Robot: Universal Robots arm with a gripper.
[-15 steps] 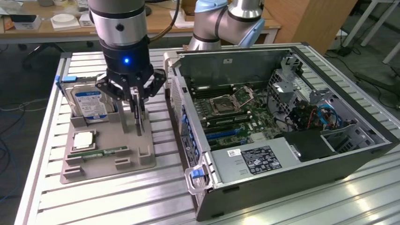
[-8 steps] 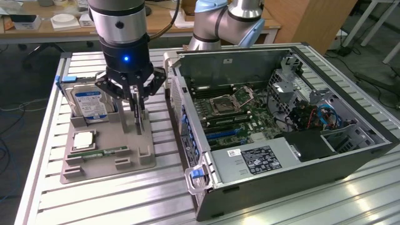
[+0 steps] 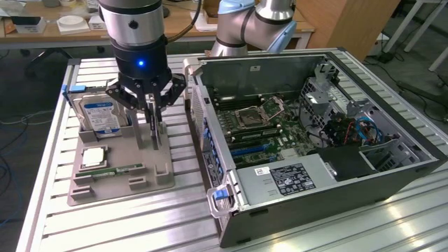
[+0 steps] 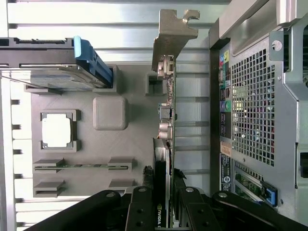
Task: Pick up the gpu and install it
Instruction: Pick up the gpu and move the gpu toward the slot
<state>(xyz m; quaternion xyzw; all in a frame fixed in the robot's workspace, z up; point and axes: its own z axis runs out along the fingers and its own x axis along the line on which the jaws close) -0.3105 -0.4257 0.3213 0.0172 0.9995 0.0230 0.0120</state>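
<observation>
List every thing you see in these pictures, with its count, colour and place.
table: one, silver, under everything
tray: one, grey, on the table
gpu: one, black, upright on edge in the tray
hard drive: one, silver, upright in the tray
processor: one, silver, flat in the tray
memory stick: one, green, lying in the tray
computer case: one, dark, open, beside the tray
second arm: one, blue-grey, behind the case
claw: one, black, closed on the gpu

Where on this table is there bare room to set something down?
Bare table slats lie past the near edge of the grey tray, and beside the computer case at the exterior view's lower right. Crowded: the tray, where the fingers hold the gpu, and the narrow strip between tray and case.
</observation>
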